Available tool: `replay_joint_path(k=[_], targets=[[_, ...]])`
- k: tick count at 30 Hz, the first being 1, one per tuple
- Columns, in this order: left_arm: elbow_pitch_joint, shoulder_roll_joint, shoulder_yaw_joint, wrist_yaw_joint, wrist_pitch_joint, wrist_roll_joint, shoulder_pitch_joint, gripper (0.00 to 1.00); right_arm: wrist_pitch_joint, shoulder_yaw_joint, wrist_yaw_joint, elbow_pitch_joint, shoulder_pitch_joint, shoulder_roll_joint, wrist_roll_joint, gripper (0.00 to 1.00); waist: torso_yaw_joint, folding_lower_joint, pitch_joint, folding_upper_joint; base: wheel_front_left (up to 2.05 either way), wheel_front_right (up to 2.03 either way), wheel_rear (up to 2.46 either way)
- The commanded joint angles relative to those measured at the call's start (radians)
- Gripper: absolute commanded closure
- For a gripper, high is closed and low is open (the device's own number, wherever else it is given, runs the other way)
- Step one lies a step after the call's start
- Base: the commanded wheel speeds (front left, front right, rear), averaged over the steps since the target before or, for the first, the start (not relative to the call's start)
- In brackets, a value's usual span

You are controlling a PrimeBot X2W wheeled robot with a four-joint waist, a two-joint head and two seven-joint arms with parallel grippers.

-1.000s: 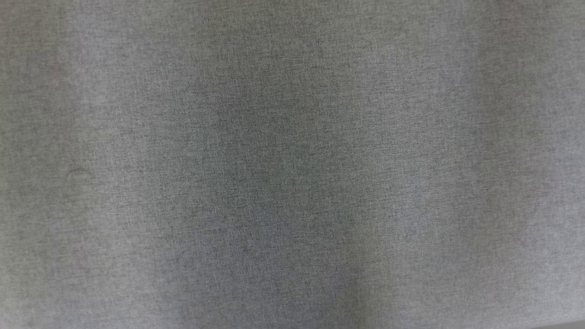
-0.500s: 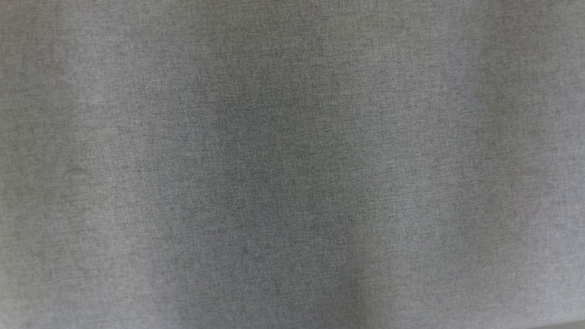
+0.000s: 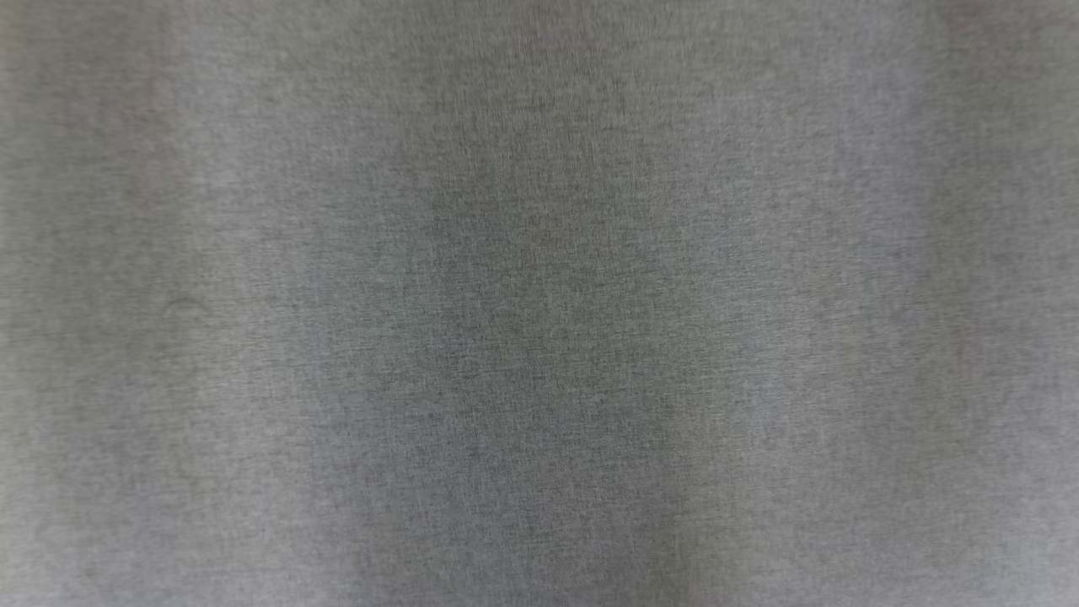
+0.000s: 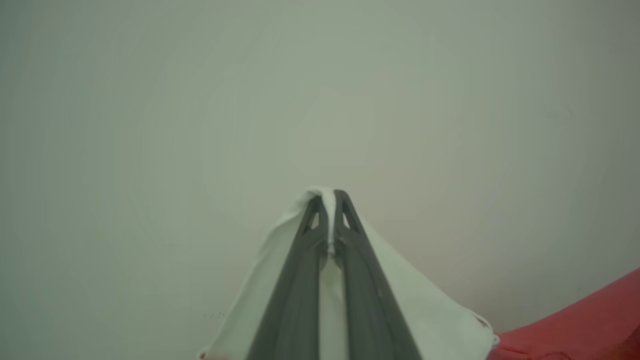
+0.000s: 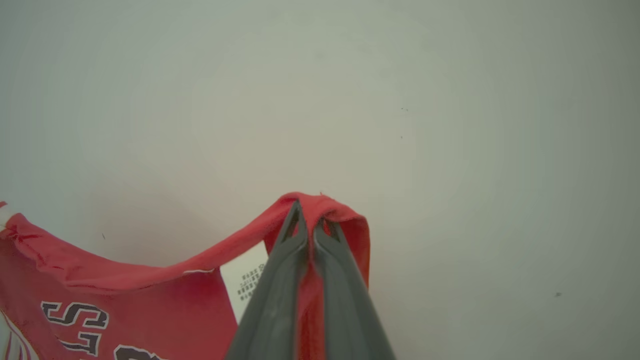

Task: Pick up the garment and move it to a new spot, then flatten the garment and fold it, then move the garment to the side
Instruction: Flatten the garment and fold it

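Two grips share the load: the left hand is clamped on a white edge, the right hand on the red hem — so the garment sags between them, likely ready for spreading flat.

Garment is soft matt cloth; grey fabric looks coarsely woven.

Red jersey with dark, white-edged lettering, hanging slack in folds. Pinched at a bunched red edge between the right jaws, with a white printed label showing just beside. Pinched at a white panel between the left jaws, cloth draping down both sides.
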Motion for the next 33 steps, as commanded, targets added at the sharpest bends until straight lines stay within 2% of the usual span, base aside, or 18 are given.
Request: replay_joint_path(k=[1,9,13,14,19,22,27,33], targets=[[-0.03,0.003,-0.002,-0.005,-0.005,-0.001,0.064,1.0,-0.009,0.008,-0.003,-0.022,0.057,-0.02,0.024,1.0,0.007,-0.0001,-0.028,0.0,0.0,0.0,0.0],[-0.352,0.086,0.07,0.006,-0.004,-0.055,0.556,1.0,-0.042,0.057,-0.003,-0.235,0.412,-0.101,0.157,1.0,-0.01,-0.0001,-0.142,0.0,0.0,0.0,0.0],[-0.565,0.123,0.14,0.063,-0.004,-0.069,0.853,1.0,-0.059,0.064,-0.003,-0.34,0.601,-0.146,0.207,1.0,-0.025,-0.0001,-0.208,0.0,0.0,0.0,0.0],[-0.565,0.123,0.14,0.063,-0.004,-0.069,0.853,1.0,-0.059,0.064,-0.003,-0.34,0.601,-0.146,0.207,1.0,-0.025,-0.0001,-0.208,0.0,0.0,0.0,0.0],[-0.839,0.145,0.195,0.153,-0.004,-0.108,1.243,1.0,-0.066,0.064,-0.003,-0.461,0.831,-0.192,0.233,1.0,-0.036,-0.0001,-0.277,0.0,0.0,0.0,0.0],[-0.999,0.146,0.226,0.218,-0.005,-0.118,1.444,1.0,-0.066,0.049,-0.003,-0.518,0.953,-0.22,0.246,1.0,-0.037,-0.0001,-0.31,0.0,0.0,0.0,0.0],[-1.182,0.114,0.233,0.284,-0.004,-0.13,1.733,1.0,-0.066,-0.007,-0.003,-0.601,1.169,-0.251,0.247,1.0,-0.021,-0.0001,-0.36,0.0,0.0,0.0,0.0],[-1.265,0.059,0.246,0.299,-0.004,-0.123,1.989,1.0,-0.066,-0.084,-0.003,-0.66,1.429,-0.255,0.219,1.0,-0.011,-0.0001,-0.411,0.0,0.0,0.0,0.0]])
